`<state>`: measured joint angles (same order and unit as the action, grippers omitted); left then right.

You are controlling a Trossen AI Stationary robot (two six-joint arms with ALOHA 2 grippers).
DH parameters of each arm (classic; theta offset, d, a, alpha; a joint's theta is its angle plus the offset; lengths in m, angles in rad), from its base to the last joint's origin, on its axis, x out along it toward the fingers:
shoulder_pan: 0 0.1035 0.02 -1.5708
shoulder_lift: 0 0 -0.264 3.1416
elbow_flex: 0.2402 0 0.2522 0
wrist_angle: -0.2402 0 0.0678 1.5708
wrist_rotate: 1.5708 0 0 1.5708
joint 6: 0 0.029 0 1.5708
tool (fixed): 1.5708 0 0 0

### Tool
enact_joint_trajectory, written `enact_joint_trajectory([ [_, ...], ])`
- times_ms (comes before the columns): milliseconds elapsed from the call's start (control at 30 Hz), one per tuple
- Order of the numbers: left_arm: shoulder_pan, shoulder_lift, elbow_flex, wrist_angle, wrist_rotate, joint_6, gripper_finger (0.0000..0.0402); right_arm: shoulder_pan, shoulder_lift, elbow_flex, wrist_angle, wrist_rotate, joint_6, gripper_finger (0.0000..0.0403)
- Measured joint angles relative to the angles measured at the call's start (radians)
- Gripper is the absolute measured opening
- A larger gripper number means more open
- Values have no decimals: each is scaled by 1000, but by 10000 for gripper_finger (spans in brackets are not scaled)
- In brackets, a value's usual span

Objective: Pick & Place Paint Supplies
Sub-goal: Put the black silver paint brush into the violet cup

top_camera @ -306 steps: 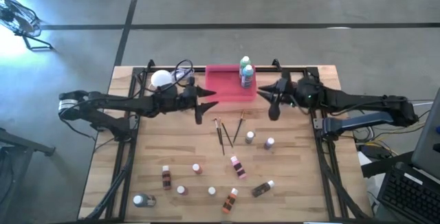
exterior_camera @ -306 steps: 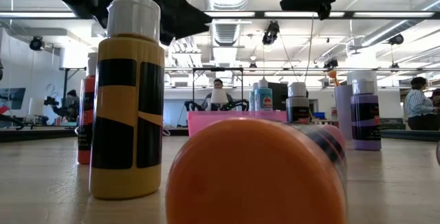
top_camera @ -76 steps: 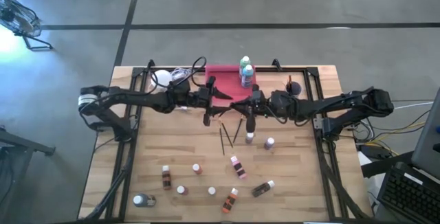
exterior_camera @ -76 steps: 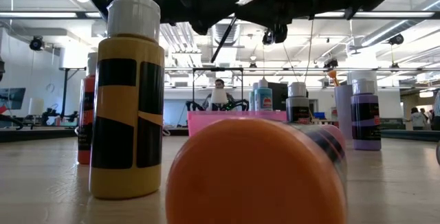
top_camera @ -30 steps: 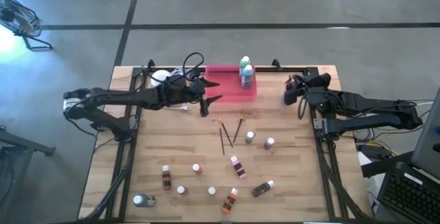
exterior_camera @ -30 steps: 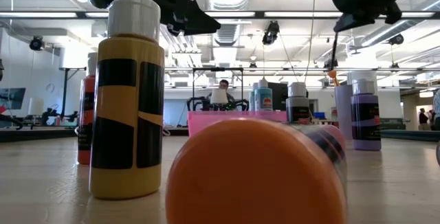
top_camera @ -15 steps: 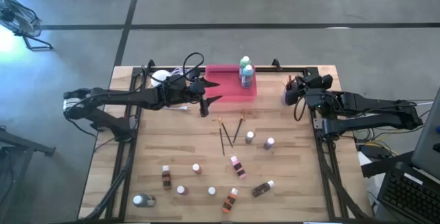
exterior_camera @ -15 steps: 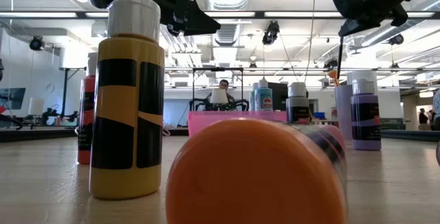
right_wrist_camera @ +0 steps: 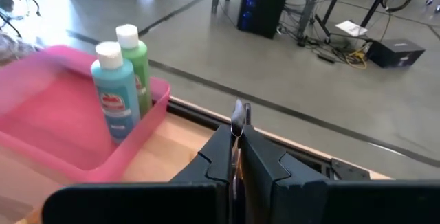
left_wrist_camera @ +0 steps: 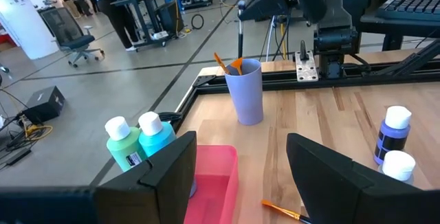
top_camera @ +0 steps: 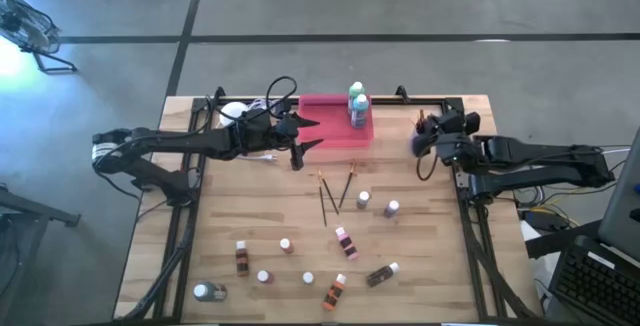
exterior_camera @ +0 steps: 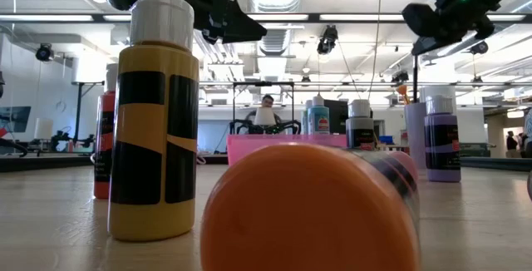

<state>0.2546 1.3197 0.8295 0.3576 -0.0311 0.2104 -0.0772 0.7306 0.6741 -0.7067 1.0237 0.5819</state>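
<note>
While the left gripper [top_camera: 300, 138] is hovering with its fingers [left_wrist_camera: 328, 170] spread apart and nothing between them, over the left part of the pink tray [top_camera: 330, 138], the right gripper [top_camera: 424, 144] is standing well to the right of that tray, above a lilac cup [left_wrist_camera: 246, 90]. Its jaws are closing tightly on a thin dark-handled paintbrush [right_wrist_camera: 238, 114], which is pointing upright between them. The cup is already holding brushes with orange ends and is standing on the table [top_camera: 250, 216] right of the tray, apart from it.

Inside the tray, at its far right corner, the green bottle [right_wrist_camera: 134, 64] and the blue bottle [right_wrist_camera: 113, 91] are standing upright, touching each other. In front of the tray, more paintbrushes [top_camera: 333, 194] are lying crossed on the wood, and two small purple bottles [top_camera: 376, 204] are standing just right of them. Farther from the tray, near the front of the table, many small white-capped bottles [top_camera: 290, 266] are standing or lying scattered. To the left of the tray, the white globe lamp [top_camera: 234, 113] is sitting beside the left arm.
</note>
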Motion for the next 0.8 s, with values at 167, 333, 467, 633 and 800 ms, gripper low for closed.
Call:
enact_joint_trajectory([
  [167, 0, 0, 0, 0, 0, -1, 232, -9, 23, -29, 2, 0, 40, 13],
  [333, 0, 0, 0, 0, 0, -1, 232, -36, 23, -62, 2, -7, 77, 13],
  [467, 0, 0, 0, 0, 0, -1, 232, -60, 24, -91, 7, -30, 99, 13],
  [633, 0, 0, 0, 0, 0, -1, 232, -92, 24, -140, 39, -64, 116, 13],
  [800, 0, 0, 0, 0, 0, -1, 232, -117, 24, -183, 92, -88, 118, 13],
])
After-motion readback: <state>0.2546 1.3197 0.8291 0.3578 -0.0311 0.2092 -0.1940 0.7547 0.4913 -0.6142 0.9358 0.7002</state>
